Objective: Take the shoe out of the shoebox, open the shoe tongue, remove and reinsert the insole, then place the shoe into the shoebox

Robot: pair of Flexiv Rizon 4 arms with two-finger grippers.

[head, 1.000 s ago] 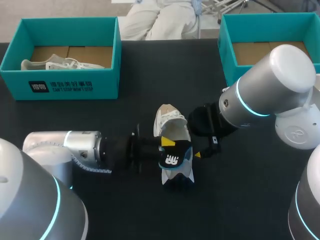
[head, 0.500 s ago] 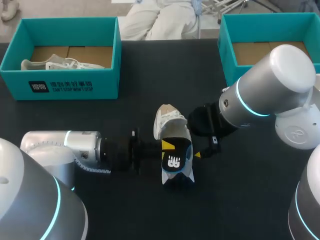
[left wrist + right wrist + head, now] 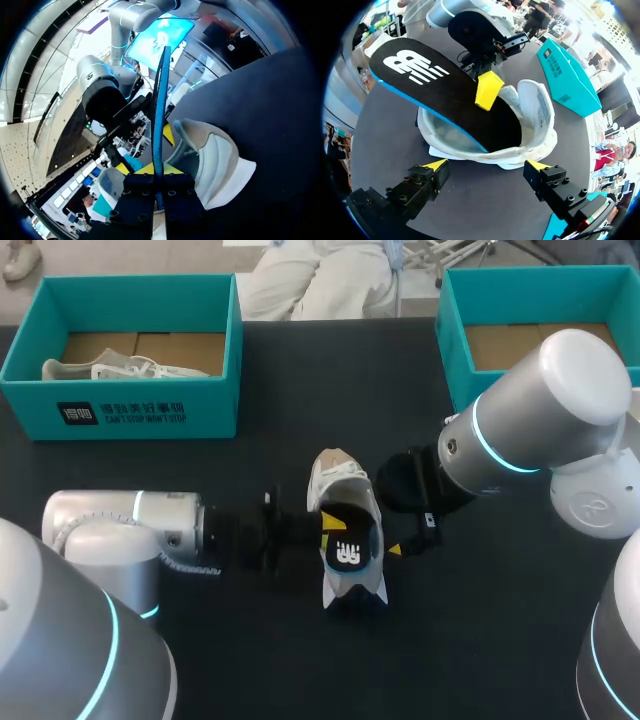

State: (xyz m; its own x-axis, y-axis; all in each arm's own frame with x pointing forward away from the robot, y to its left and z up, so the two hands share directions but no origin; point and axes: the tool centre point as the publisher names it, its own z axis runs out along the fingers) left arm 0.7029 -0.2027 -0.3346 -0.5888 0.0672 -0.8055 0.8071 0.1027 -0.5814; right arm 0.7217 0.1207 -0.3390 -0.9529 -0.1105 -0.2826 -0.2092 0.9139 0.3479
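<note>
1. The left box [image 3: 150,410] sits at the desk's [image 3: 300,390] far left corner, with a 2nd shoe [image 3: 110,368] inside.
2. My left gripper [image 3: 159,170] is clenched on the insole [image 3: 350,552], pinching its edge from 2 sides.
3. The insole is tilted, 1 end down in the shoe [image 3: 338,480] and the logo end lifted out.
4. The shoe rests mid-desk, outside both boxes.
5. My right gripper [image 3: 487,165] is released, fingers spread wide, just beside the shoe.
6. The right box [image 3: 530,300] sits at the far right corner.
</note>
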